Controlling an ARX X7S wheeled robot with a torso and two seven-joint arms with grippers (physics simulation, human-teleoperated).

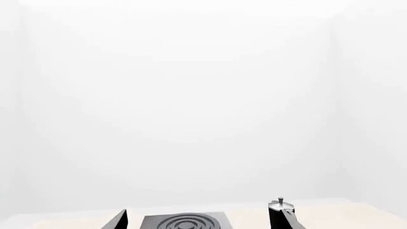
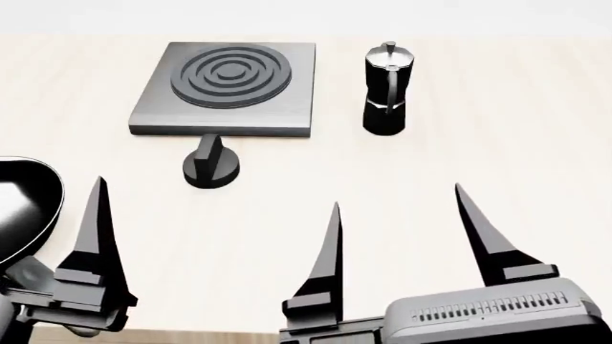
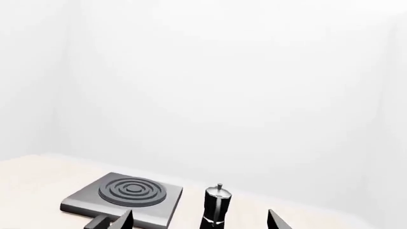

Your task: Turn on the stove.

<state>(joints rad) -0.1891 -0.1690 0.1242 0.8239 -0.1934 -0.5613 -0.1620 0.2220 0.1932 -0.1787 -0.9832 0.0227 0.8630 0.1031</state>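
Observation:
The stove [image 2: 229,86] is a flat grey slab with dark burner rings at the table's far middle. Its small black knob [image 2: 211,166] stands on the table just in front of the slab. My left gripper [image 1: 207,217] is open and empty, well short of the knob. Only one of its fingers [image 2: 96,236] shows in the head view, at the near left. My right gripper [image 2: 397,197] is open and empty at the near right, apart from everything. The right wrist view shows the stove [image 3: 127,195], the edge of the knob [image 3: 96,222] and my right gripper [image 3: 199,213].
A black moka pot [image 2: 385,89] stands upright right of the stove, also seen in the left wrist view [image 1: 279,212] and the right wrist view [image 3: 217,205]. A black frying pan [image 2: 24,208] lies at the left edge. The light wooden table [image 2: 478,143] ends near my arms.

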